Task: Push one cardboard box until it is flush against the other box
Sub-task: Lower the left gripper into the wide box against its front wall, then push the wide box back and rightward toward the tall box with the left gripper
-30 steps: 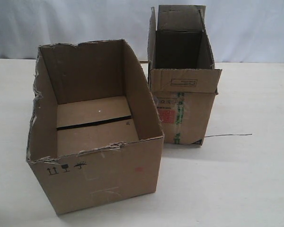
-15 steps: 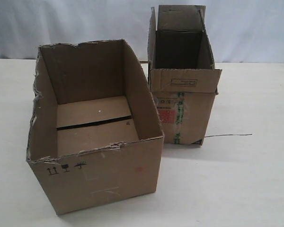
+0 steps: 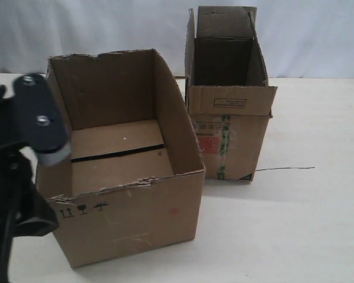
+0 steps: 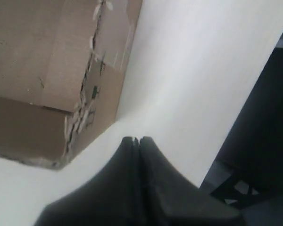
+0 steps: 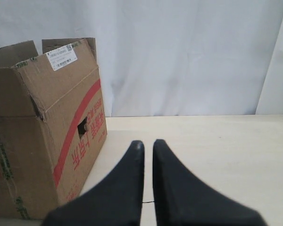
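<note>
The wide cardboard box (image 3: 130, 218) with a ragged rim and black symbols stands front left, open on top. The other box (image 3: 227, 147), narrower, with a red label and green tape, stands behind it to the right. They are close, and I cannot tell if they touch. My left arm (image 3: 38, 121) stands black at the wide box's left side. In the left wrist view my left gripper (image 4: 136, 140) is shut and empty over the white table, a little off the cardboard box's (image 4: 37, 61) torn corner. My right gripper (image 5: 148, 143) is shut and empty, beside the other box (image 5: 47, 122).
A thin dark wire (image 3: 283, 168) lies on the pale table (image 3: 307, 224) right of the narrow box. A white curtain (image 3: 318, 35) hangs behind. The table's edge and dark frame (image 4: 254, 155) show in the left wrist view.
My left arm has come into the exterior view at the left, next to the wide box. Neither box has moved.
</note>
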### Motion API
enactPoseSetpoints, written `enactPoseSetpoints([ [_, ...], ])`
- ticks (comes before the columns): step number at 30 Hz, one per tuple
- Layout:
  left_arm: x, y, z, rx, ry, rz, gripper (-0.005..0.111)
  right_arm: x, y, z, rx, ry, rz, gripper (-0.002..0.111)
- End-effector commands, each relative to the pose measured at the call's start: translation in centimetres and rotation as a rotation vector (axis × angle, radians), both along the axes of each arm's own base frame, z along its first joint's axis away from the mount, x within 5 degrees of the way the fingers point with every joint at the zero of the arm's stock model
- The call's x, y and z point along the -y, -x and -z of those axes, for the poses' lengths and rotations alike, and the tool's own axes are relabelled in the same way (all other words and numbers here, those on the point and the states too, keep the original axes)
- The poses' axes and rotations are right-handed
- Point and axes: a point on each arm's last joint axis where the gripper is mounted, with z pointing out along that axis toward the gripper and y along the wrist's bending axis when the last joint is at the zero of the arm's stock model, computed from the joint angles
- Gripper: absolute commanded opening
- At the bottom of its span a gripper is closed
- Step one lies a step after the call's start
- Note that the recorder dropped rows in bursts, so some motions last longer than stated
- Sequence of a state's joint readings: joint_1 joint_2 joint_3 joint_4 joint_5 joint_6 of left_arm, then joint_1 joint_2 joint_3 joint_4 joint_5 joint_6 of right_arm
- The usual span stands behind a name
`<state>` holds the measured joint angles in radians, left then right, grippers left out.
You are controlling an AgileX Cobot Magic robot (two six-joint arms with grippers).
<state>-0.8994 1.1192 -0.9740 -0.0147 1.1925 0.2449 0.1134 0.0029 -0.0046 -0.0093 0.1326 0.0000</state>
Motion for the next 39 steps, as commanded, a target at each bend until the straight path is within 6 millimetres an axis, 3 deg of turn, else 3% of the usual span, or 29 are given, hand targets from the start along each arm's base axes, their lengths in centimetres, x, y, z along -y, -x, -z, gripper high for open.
enactPoseSetpoints([
  [1, 2.3, -1.6, 1.0, -0.037, -0.065, 0.046, 0.000, 0.0, 0.0, 0.1, -0.002, -0.002, -0.005, 0.005],
  [15, 4.8, -2.9, 1.5, -0.013, 0.004, 0.081, 0.000, 0.0, 0.0, 0.1, -0.002, -0.002, -0.005, 0.005],
  [24, 6.0, -4.3, 4.9, -0.079, -0.153, 0.092, 0.000, 0.0, 0.0, 0.1, -0.002, -0.002, -0.005, 0.005],
  [36, 5.0, -6.3, 5.2, 0.042, -0.237, 0.088, 0.000, 0.0, 0.0, 0.1, -0.002, -0.002, -0.005, 0.005],
  [39, 4.0, -7.8, 5.1, 0.100, -0.258, 0.065, 0.000, 0.0, 0.0, 0.1, -0.002, -0.002, -0.005, 0.005],
])
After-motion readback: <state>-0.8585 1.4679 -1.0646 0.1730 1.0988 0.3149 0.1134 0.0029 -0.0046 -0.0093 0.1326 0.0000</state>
